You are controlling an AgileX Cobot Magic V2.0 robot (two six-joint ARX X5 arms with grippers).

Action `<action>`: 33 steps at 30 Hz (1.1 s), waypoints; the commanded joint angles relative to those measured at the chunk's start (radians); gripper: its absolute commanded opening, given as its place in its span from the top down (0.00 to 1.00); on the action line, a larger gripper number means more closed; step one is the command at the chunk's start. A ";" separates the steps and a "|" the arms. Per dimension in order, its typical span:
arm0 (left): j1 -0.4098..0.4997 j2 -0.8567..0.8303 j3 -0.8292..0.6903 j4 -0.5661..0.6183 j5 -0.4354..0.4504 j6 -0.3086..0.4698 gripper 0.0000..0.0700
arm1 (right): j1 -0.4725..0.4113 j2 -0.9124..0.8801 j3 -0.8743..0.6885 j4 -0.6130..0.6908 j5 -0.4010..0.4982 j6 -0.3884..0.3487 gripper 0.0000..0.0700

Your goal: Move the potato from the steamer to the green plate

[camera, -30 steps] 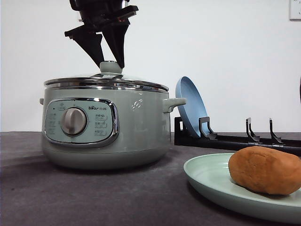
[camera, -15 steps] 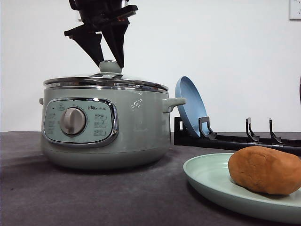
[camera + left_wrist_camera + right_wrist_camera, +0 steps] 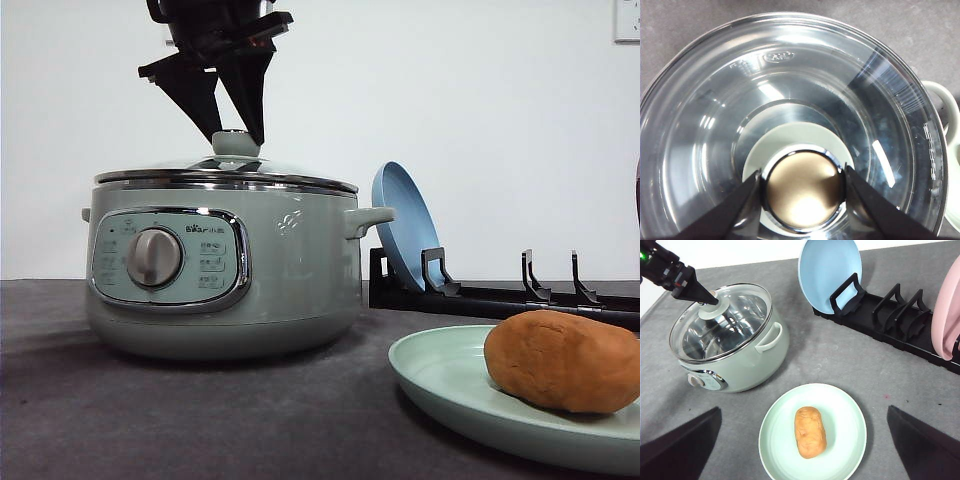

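Front view: potato (image 3: 563,361) far from left tool (image 3: 236,132)

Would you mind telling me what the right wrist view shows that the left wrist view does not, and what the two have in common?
Right wrist view alone: the potato lying on the green plate, the blue plate and a pink plate standing in the black rack, and the steamer's control panel.

Left wrist view alone: a close look straight down at the lid knob, with the left end effector closed on it and one finger on either side of it.

Both: the steamer with its glass lid on, one side handle, and the grey tabletop.
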 commanded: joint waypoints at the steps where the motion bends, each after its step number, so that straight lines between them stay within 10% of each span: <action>1: -0.013 -0.011 0.028 0.024 0.013 0.013 1.00 | 0.005 0.002 0.016 0.006 0.004 0.010 0.00; 12: -0.013 -0.011 0.028 -0.027 0.013 0.013 0.95 | 0.005 0.002 0.016 0.006 0.003 0.011 0.00; 23: -0.010 -0.021 0.043 0.012 0.013 -0.010 0.00 | 0.005 0.002 0.016 0.006 0.003 0.010 0.00; 33: -0.006 -0.187 0.044 -0.070 0.013 -0.030 0.00 | 0.005 0.002 0.016 0.006 0.000 0.001 0.00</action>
